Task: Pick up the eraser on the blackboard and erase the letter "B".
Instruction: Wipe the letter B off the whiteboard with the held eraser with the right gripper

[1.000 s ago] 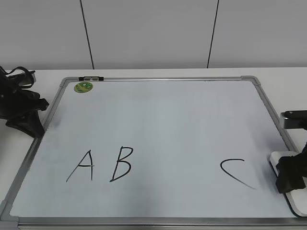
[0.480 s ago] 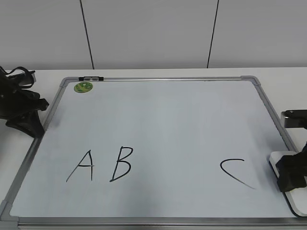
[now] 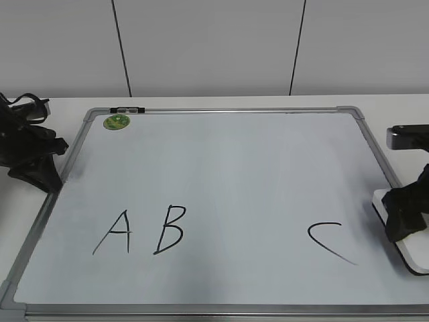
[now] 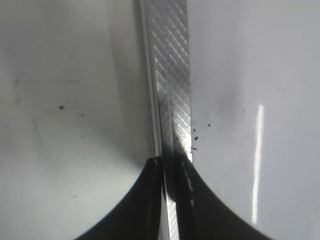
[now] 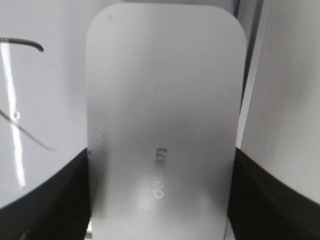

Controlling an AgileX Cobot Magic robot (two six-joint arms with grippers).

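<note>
The blackboard (image 3: 221,114) lies flat on the table with black letters. The letter "B" (image 3: 169,229) is at the lower left, right of the "A" (image 3: 114,233). My right gripper (image 3: 405,223) is shut on the white eraser (image 3: 410,257) at the board's right edge, right of the "C" (image 3: 330,243). The eraser's dark underside shows along its lower edge. In the right wrist view the eraser (image 5: 162,115) fills the space between the black fingers (image 5: 50,200). My left gripper (image 3: 40,176) rests shut at the board's left frame (image 4: 172,75).
A round green sticker (image 3: 116,121) sits at the board's top left corner, beside a small black clip (image 3: 127,109) on the frame. White table surrounds the board, with a white wall behind. Strokes of the "C" (image 5: 22,45) show left of the eraser.
My right gripper and the eraser have moved up and away from the front edge; the eraser's dark underside now shows. The left arm has not moved.
</note>
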